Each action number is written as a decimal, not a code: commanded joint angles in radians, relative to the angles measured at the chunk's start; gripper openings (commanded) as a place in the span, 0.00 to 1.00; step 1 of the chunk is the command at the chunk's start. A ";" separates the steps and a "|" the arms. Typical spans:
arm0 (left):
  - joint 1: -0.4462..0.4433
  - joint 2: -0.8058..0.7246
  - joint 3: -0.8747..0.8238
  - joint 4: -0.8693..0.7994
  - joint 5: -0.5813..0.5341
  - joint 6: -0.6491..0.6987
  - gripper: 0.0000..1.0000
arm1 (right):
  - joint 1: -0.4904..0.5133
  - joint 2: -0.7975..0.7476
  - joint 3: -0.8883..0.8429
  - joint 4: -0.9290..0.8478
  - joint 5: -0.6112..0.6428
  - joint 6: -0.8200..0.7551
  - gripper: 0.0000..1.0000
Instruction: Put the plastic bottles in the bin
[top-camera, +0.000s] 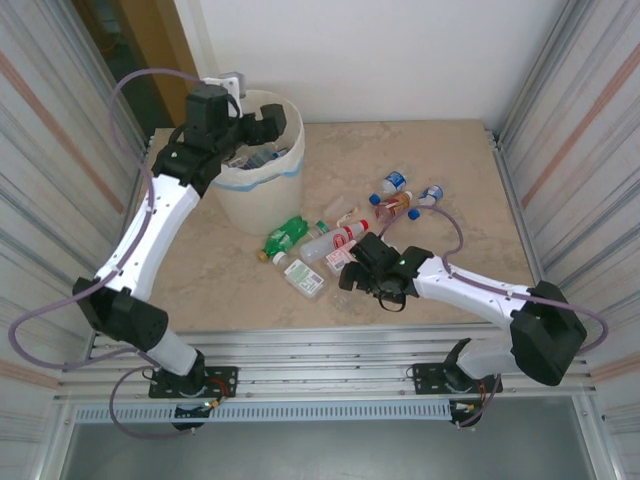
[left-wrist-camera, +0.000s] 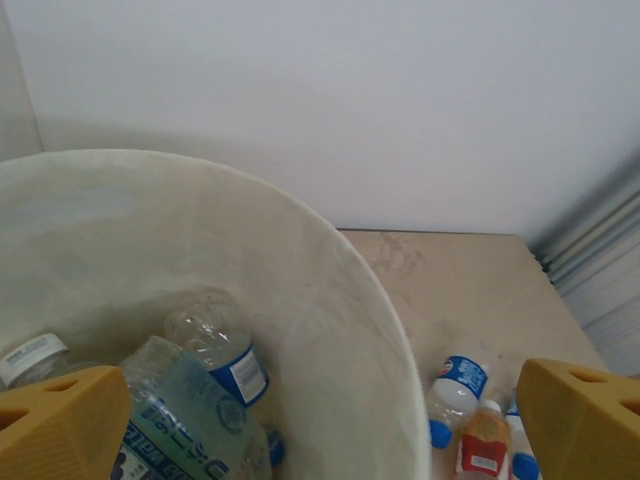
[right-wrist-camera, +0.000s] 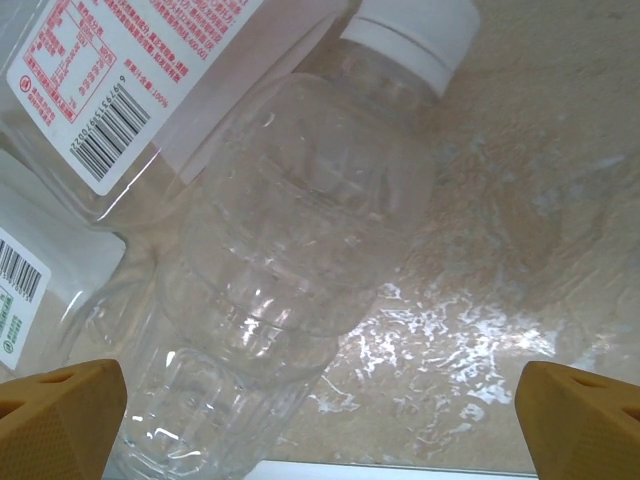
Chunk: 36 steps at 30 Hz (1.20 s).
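At the far left corner of the table (top-camera: 450, 160) stands the bin (top-camera: 232, 195), and the left gripper (top-camera: 270, 125) hangs over its mouth. In the left wrist view its two yellow fingers (left-wrist-camera: 60, 425) are spread wide and hold nothing. One finger is over the inside of the bin, the other past its rim, on the side of the table. Several bottles (left-wrist-camera: 215, 345) lie inside the bin, one of them with a blue label.

Around the middle of the table more bottles lie on their sides. Among them are a green bottle (top-camera: 288, 233) just beside the bin and a red-label bottle (top-camera: 340, 238) next to it, and toward the right edge some blue-cap bottles (top-camera: 392, 184).

The right gripper (top-camera: 352, 265) is low over the near side of this group. In the right wrist view its fingers (right-wrist-camera: 60, 415) are wide apart. A clear bottle (right-wrist-camera: 300, 230) with a white cap lies on the table between them. I cannot tell if a finger touches it.
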 joint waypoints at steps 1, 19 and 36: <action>-0.028 -0.078 -0.066 0.014 -0.018 -0.008 0.99 | 0.004 0.036 0.036 0.024 -0.034 -0.016 0.98; -0.059 -0.356 -0.431 0.125 -0.016 -0.166 0.99 | -0.017 0.181 0.035 0.071 -0.079 -0.027 0.95; -0.066 -0.368 -0.455 0.146 -0.013 -0.181 0.99 | -0.073 0.225 -0.023 0.072 -0.090 -0.069 0.75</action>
